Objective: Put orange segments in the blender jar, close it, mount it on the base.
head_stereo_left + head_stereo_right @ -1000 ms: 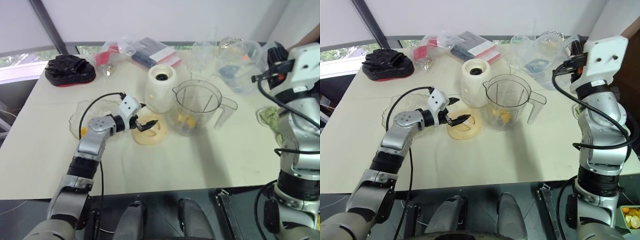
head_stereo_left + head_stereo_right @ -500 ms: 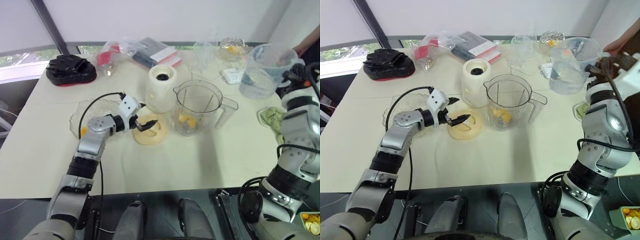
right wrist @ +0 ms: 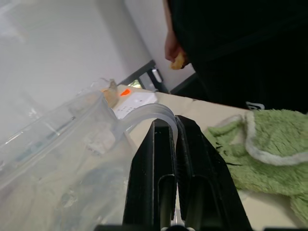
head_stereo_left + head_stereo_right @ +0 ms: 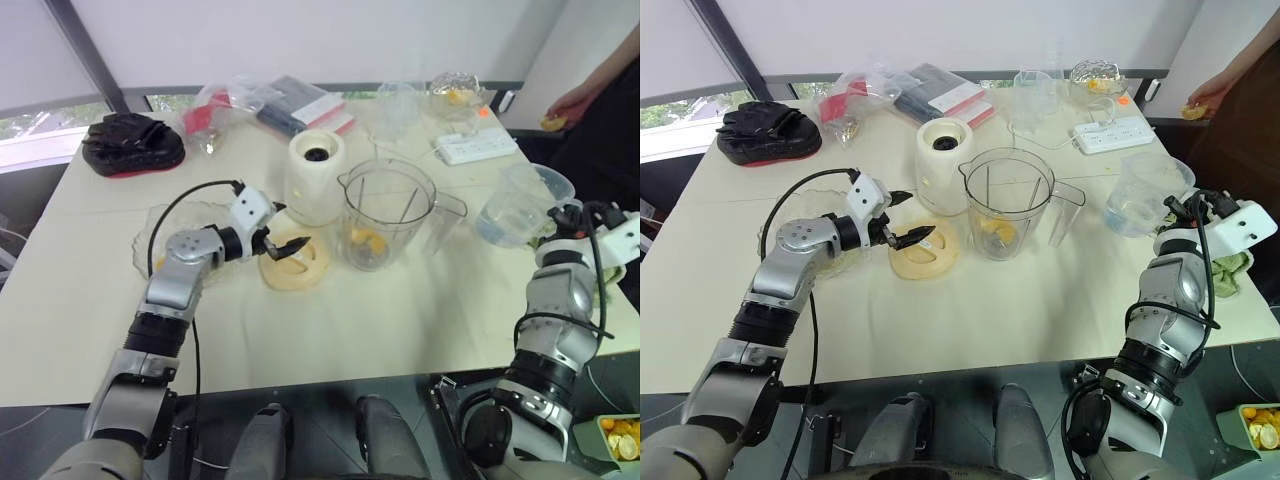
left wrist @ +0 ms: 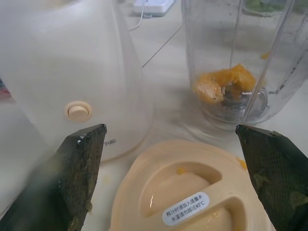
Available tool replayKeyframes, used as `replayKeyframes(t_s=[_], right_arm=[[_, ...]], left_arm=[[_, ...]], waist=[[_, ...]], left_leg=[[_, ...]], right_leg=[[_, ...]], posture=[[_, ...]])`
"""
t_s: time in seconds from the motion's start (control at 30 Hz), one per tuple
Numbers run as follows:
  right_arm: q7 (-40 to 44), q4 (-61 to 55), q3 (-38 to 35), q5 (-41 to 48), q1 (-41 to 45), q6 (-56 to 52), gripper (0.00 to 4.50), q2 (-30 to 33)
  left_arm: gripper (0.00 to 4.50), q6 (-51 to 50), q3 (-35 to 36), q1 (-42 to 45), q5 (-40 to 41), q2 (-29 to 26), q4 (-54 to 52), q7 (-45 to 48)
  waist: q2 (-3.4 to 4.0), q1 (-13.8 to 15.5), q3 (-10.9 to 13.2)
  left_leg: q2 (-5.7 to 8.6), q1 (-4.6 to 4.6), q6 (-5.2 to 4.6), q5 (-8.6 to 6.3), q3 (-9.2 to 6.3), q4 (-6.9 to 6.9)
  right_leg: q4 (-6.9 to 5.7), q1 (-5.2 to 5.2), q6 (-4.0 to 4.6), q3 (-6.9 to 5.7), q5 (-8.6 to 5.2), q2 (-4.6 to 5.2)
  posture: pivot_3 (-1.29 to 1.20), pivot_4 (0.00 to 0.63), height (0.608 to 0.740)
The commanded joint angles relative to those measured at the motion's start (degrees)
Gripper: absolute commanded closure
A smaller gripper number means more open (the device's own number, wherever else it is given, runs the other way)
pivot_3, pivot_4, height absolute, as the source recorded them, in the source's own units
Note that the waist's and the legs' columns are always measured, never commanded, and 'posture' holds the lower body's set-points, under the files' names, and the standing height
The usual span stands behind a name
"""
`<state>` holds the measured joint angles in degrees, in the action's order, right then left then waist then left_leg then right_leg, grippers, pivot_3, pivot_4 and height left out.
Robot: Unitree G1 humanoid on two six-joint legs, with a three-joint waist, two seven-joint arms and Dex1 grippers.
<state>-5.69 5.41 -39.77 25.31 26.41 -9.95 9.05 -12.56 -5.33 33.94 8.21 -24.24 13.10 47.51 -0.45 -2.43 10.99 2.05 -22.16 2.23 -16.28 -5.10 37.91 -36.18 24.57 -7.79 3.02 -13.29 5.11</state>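
The clear blender jar (image 4: 388, 212) stands mid-table with a few orange segments (image 5: 221, 84) lying at its bottom by the blade. Just left of it is the cream-white base (image 4: 315, 176). The flat cream-yellow lid (image 4: 297, 266) lies in front of the base. My left gripper (image 4: 280, 246) hovers open low over the lid, its fingers (image 5: 77, 173) spread to either side and holding nothing. At the table's right edge, my right gripper (image 3: 166, 122) is shut on the handle of a clear jug (image 4: 518, 205).
A crinkled clear bowl (image 4: 160, 232) sits under my left forearm. Black gloves (image 4: 130, 140), plastic bags (image 4: 262, 100), clear cups (image 4: 395, 105) and a white power strip (image 4: 475, 147) line the back. A green cloth (image 3: 269, 144) lies by the jug. A person's hand (image 4: 560, 110) holds an orange piece at far right.
My right arm has swung down, bringing the clear jug from up high to low at the table's right edge. The left arm has stayed still.
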Motion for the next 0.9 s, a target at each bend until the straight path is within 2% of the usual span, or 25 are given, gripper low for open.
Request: replayKeyframes(t_s=[0.03,0.63,0.9], right_arm=[[1.1,1.2,0.5,1.1,0.3,6.2,4.48,-0.4],[10.2,19.9,3.4,1.8,-1.1,21.2,4.48,-0.6],[10.4,22.4,5.2,0.6,-3.5,24.0,4.48,-0.4]], left_arm=[[0.00,-1.0,1.4,-0.2,1.1,-1.1,-3.2,0.1],[0.00,-8.4,2.2,-2.0,3.2,-4.2,-10.8,-1.2],[0.00,-10.1,1.8,-2.1,3.7,-3.5,-12.5,-2.0]], waist=[[0.00,-0.1,0.0],[0.07,-0.2,0.0],[0.07,-0.1,0.0]], left_leg=[[0.00,0.00,0.00,0.00,-0.01,0.00],[0.00,0.02,0.00,0.00,0.00,0.00],[0.00,0.05,0.01,0.00,-0.01,0.00]], right_leg=[[0.00,0.00,0.00,0.00,0.00,0.00],[0.00,0.00,0.00,0.01,0.00,0.00],[-0.01,-0.01,0.00,0.02,0.00,-0.01]], posture=[[0.00,0.150,0.740],[0.00,0.150,0.740],[0.00,0.150,0.740]])
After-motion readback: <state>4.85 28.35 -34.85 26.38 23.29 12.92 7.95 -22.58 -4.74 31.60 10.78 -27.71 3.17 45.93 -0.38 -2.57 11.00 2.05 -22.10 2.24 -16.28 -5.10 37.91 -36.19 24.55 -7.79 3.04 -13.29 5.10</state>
